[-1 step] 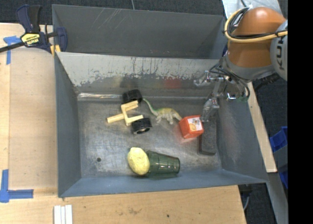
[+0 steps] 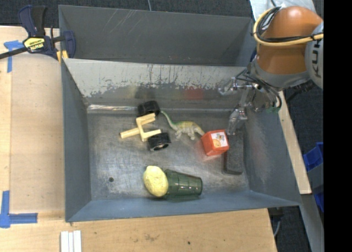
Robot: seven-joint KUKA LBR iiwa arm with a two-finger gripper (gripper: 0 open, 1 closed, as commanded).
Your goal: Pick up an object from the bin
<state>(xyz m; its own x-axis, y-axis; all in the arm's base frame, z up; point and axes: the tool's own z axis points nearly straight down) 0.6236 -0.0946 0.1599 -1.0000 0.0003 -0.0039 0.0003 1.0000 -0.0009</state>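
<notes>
My gripper (image 2: 235,120) hangs over the right side of the bin, near the right wall. Just below and to its left lies a small orange box with a white label (image 2: 214,142). A black oblong block (image 2: 234,158) rests against the right wall, right under the gripper and beside the box. A small pale green toy dinosaur (image 2: 187,129) stands left of the orange box. Nothing shows in the gripper's hold.
A wooden axle with two black wheels (image 2: 148,127) lies mid-bin. Near the front wall a yellow lemon-like lump (image 2: 155,181) touches a dark green cup lying on its side (image 2: 184,185). The arm's orange cover sits above the bin's right rim.
</notes>
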